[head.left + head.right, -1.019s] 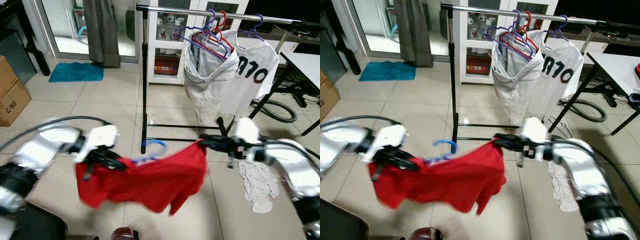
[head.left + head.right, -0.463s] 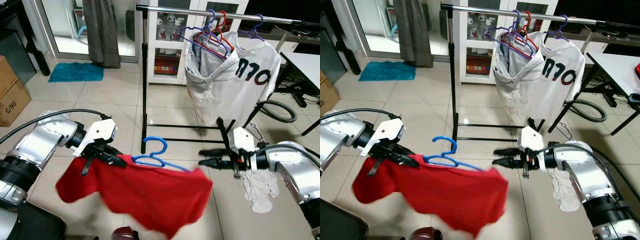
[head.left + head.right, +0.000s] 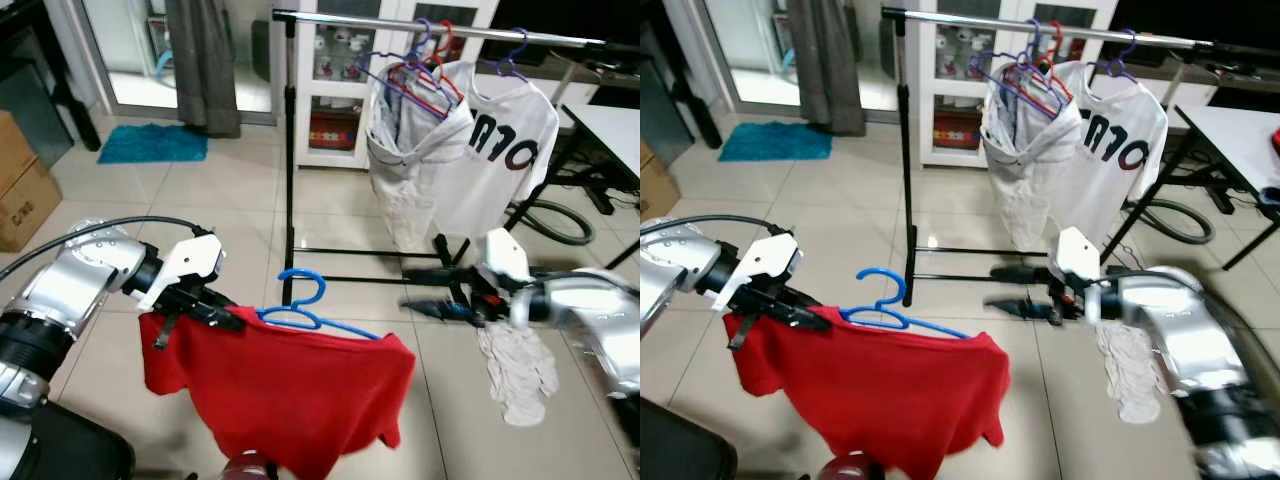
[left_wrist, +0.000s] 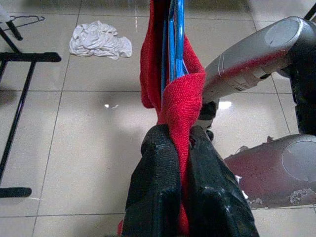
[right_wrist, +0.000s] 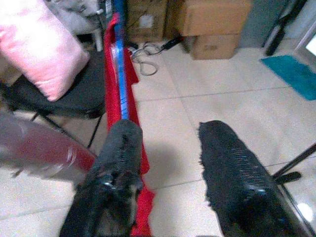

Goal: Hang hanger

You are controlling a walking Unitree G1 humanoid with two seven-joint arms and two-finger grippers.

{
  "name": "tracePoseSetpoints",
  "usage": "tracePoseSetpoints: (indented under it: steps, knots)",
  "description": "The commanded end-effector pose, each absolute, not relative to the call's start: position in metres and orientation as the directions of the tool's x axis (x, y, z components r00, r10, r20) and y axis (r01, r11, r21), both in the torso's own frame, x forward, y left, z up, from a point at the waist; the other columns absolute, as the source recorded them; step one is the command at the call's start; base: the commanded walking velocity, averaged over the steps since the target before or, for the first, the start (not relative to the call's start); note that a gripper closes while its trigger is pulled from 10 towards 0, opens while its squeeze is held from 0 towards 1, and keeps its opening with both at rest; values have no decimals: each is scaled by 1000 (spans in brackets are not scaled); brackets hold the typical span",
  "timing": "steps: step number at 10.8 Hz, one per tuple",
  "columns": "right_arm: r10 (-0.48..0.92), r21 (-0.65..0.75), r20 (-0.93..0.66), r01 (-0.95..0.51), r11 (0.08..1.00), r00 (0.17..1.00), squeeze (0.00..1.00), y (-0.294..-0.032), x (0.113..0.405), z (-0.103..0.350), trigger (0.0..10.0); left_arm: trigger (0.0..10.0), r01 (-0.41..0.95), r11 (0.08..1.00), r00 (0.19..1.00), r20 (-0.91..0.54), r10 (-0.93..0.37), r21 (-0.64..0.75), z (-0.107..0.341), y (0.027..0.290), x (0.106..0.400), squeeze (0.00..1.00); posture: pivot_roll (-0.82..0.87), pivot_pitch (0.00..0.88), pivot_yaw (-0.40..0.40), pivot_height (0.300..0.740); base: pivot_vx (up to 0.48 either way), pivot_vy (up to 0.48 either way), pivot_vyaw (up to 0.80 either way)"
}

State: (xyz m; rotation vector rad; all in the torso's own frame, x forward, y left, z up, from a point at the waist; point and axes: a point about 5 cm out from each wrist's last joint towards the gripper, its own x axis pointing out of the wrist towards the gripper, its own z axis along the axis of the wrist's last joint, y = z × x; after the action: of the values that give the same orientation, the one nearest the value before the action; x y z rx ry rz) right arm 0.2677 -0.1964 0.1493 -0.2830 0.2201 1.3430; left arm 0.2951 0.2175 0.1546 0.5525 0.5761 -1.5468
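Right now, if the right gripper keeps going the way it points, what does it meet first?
Probably the red shirt on the blue hanger. The open right gripper points toward it, though depth is unclear.

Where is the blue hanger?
The blue hanger sits inside the red shirt, held up by the left gripper, low before the rack.

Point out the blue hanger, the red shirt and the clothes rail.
blue hanger (image 3: 300, 290), left eye view, on its hook.
red shirt (image 3: 300, 385), left eye view, mid-cloth.
clothes rail (image 3: 350, 22), left eye view, on the top bar.
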Motion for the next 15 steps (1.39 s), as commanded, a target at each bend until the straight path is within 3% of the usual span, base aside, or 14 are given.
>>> tracePoseSetpoints:
  steps: [1,2,3,4,7,8,9,15]
  knots:
    - [926,-60,-338,-986,157,168,1000,-196,263,150,10000,0,999,-41,-28,-653,-757,4,164,219,299,0,22,0,-51,740,0,0,0]
    - [920,-65,-370,-991,114,130,1000,-188,258,152,10000,0,999,-45,-16,-649,-760,27,168,218,301,0,17,0,-53,740,0,0,0]
    - [917,-91,-363,-986,141,164,1000,-176,262,152,10000,0,997,-55,-11,-644,-765,49,170,215,302,0,14,0,-54,740,0,0,0]
    - [923,-71,-328,-979,189,202,0,-159,265,150,10000,0,995,-75,-13,-629,-778,72,173,207,303,0,14,0,-54,740,0,0,0]
    - [938,27,-293,-979,203,186,0,-129,267,141,10000,0,989,-106,-22,-611,-791,102,175,195,304,0,17,0,-64,740,0,0,0]
    - [938,45,-287,-976,213,192,0,-124,268,140,8471,0,988,-109,-21,-610,-792,108,176,193,305,0,18,0,-65,740,0,0,0]
    - [945,81,-267,-973,216,187,0,-115,268,141,0,0,988,-110,-21,-603,-798,112,178,191,305,0,18,0,-65,740,0,0,0]
    - [932,62,-285,-966,252,225,0,-97,273,141,0,0,988,-99,-14,-573,-820,117,182,184,310,0,18,0,-67,740,0,0,0]
